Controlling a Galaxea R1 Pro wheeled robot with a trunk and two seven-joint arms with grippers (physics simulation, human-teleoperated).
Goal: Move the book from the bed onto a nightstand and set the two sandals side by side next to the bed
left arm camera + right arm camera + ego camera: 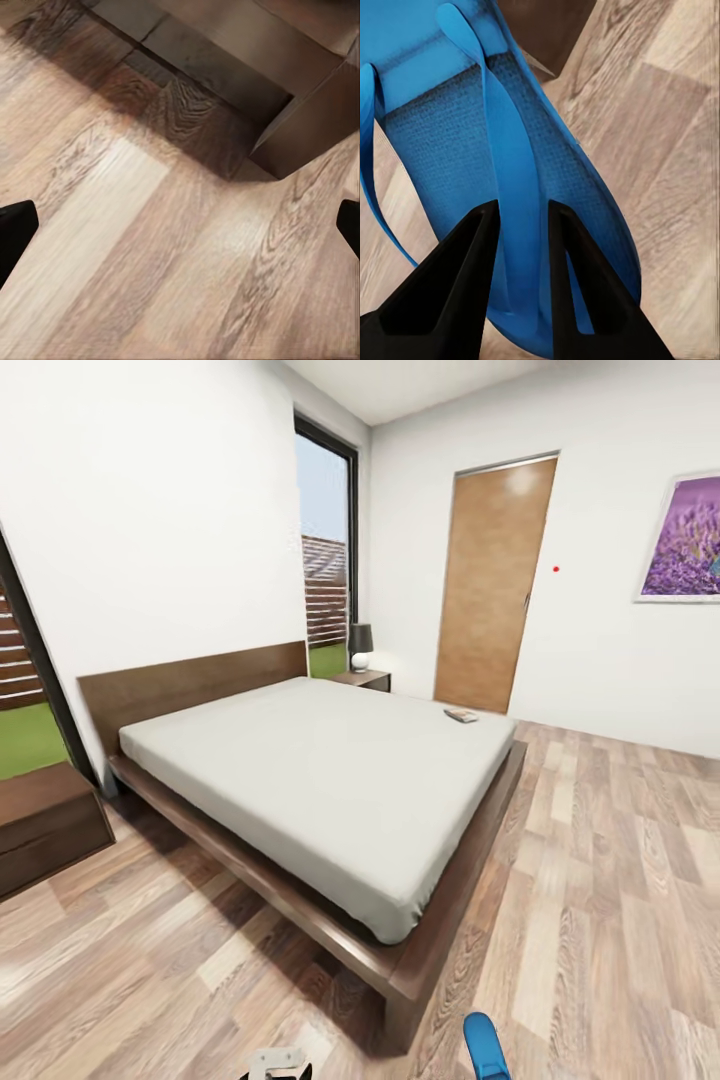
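The bed (330, 780) with its light-grey mattress and dark wooden base takes up the middle of the head view. The book (461, 715) lies near the mattress's far right corner. One nightstand (45, 825) stands at the left by the headboard, another nightstand (364, 679) with a lamp at the far side. A blue sandal (487, 1046) shows at the bottom edge, near the bed's front corner. In the right wrist view my right gripper (520, 225) is shut on the sandal's strap (514, 195), the sole hanging over the floor. My left gripper (180, 225) is open above bare floor by the bed's corner (300, 135).
A wooden door (492, 585) and a purple picture (685, 540) are on the far wall. A tall window (326, 550) stands behind the far nightstand. Wood-plank floor (620, 880) stretches to the right of the bed.
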